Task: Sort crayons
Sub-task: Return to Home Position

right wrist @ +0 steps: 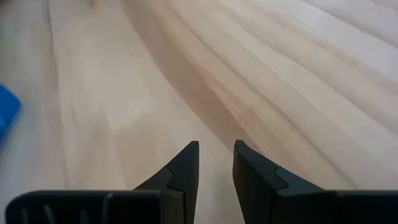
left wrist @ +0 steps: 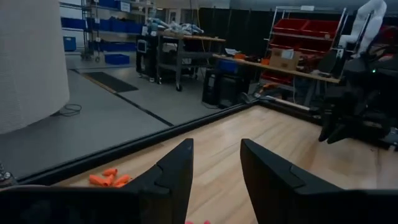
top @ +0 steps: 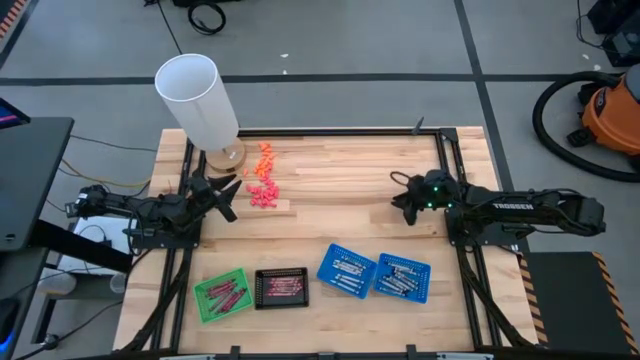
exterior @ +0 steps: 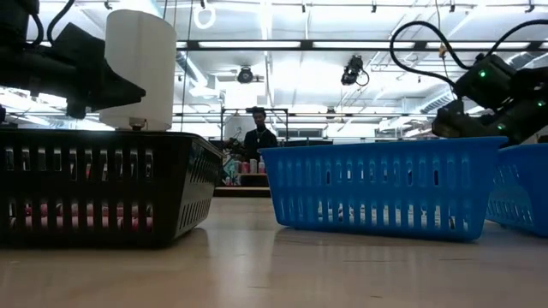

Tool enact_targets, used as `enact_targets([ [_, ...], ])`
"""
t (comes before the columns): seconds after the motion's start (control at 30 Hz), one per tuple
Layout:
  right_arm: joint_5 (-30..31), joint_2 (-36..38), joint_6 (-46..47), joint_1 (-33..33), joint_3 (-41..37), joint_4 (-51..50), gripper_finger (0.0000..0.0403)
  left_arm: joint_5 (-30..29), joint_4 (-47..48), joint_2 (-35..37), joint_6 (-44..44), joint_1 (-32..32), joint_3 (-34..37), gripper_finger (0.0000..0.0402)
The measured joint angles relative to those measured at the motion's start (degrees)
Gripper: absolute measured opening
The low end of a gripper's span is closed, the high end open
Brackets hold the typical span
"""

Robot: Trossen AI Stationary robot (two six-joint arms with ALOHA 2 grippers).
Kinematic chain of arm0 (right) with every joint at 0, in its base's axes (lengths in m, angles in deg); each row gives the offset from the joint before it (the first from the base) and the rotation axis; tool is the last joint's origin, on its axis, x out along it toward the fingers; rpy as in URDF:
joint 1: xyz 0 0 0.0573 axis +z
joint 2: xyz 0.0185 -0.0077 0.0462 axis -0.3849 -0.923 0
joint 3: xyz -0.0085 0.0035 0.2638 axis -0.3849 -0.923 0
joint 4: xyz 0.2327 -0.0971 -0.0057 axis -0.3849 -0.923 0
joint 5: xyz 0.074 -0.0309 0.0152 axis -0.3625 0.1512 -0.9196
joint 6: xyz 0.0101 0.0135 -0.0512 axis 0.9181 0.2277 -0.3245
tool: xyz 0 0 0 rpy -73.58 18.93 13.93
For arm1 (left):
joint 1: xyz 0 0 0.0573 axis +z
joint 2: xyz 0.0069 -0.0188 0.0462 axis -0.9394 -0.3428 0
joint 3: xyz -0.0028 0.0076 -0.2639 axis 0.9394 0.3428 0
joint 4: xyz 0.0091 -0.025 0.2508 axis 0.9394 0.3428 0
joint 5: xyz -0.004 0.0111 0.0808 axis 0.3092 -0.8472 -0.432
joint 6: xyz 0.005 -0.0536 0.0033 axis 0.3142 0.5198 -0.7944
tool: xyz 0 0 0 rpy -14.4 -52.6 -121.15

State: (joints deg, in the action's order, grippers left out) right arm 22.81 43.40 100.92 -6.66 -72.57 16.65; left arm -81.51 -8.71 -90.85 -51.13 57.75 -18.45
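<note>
Left gripper (left wrist: 216, 144): my fingers slightly apart, empty, by the tabletop's (top: 340, 190) left edge. Right gripper (right wrist: 216, 144): narrow gap, empty, toward the right edge.

Both arms are matte black with rounded joints. The right arm (top: 530, 210) carries white TROSSEN lettering. Just behind the right gripper (top: 400, 203) glows a small green light (top: 432, 188), with black cables (exterior: 419, 38) looping above it. Its fingers (right wrist: 183, 171) are dark tapering wedges.
</note>
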Motion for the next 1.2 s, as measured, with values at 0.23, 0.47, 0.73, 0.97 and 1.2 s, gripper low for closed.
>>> enact_targets([
  [0.23, 0.0, 0.0, -4.7, 0.0, 0.0, -0.1, 0.01, 0.1, 0.0, 0.0, 0.4, 0.0, 0.0, 0.0142],
  [0.47, -0.1, 0.0, -3.0, 0.0, 0.0, -0.1, 0.01, 0.1, 0.0, 0.0, 0.4, 0.0, 0.0, 0.0142],
  [0.73, -0.1, 0.0, -3.0, 0.0, 0.0, -0.1, 0.01, 0.1, 0.0, 0.0, 0.4, 0.0, 0.0, 0.0142],
  [0.97, -0.1, 0.0, -3.0, 0.0, 0.0, -0.1, 0.01, 0.1, 0.0, 0.0, 0.4, 0.0, 0.0, 0.0142],
  [1.2, -0.1, 0.0, -3.0, 0.0, 0.0, -0.1, 0.01, 0.1, 0.1, 0.0, 0.4, 0.0, 0.0, 0.0142],
])
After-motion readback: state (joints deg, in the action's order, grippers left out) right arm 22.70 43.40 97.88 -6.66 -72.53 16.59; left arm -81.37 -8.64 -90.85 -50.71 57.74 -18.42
